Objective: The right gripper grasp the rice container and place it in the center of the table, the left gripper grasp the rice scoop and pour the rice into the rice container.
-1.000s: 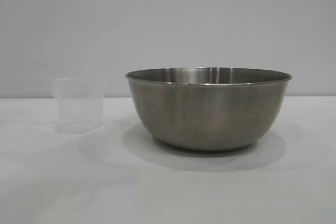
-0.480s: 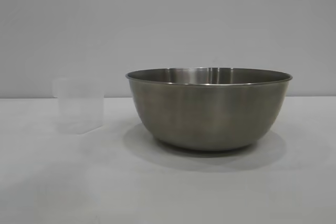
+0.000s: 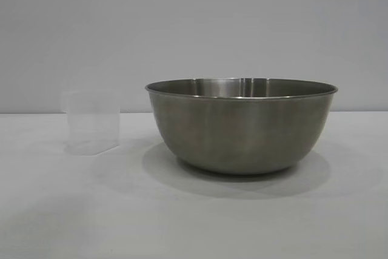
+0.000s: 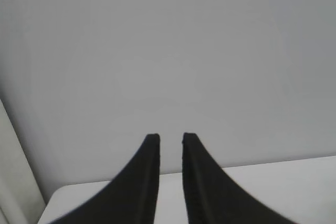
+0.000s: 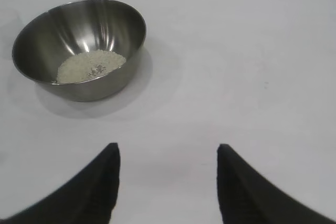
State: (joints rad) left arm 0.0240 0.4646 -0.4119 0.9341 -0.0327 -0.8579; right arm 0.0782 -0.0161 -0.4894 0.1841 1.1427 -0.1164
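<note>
The rice container, a large steel bowl, stands on the white table a little right of centre. The right wrist view shows it with a small heap of rice on its bottom. The rice scoop, a clear plastic cup, stands upright and looks empty to the left of the bowl. My right gripper hovers open over bare table, well away from the bowl, holding nothing. My left gripper faces the grey wall, its fingers nearly together with only a thin slit and nothing between them. Neither arm appears in the exterior view.
A plain grey wall closes off the back of the table. The table's far edge and a corner show in the left wrist view. Bare white tabletop spreads beside the bowl.
</note>
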